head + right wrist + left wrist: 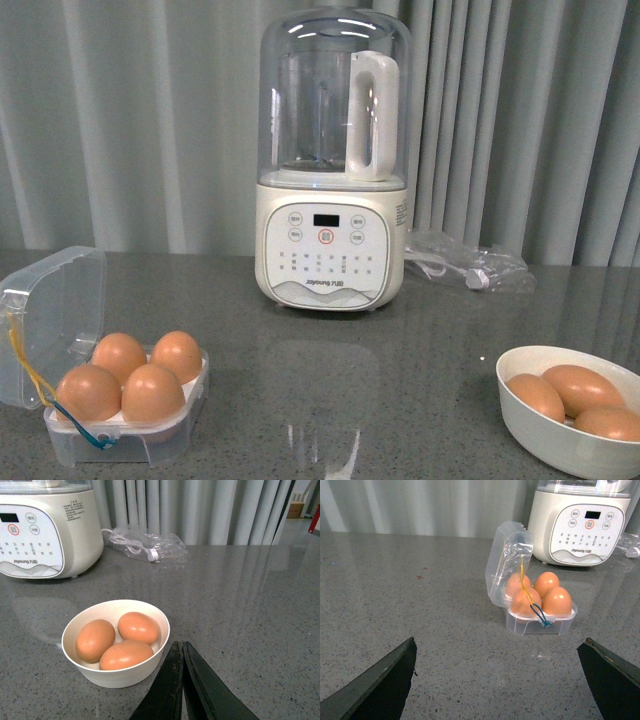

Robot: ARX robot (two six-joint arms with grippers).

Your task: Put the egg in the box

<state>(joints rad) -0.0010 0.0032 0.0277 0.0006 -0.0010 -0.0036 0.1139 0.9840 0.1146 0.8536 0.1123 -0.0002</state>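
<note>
At eight o'clock on the bench [350, 380], the open box [130, 442] holds four eggs [152, 392], every cell full. Left hand [498, 642] spread, right hand [180, 647] pressed together; keep both clear of it.

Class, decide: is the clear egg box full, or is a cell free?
Full. The box holds four eggs, one per cell; its lid stands open.

Soft even light — sharp, faint glare
</note>
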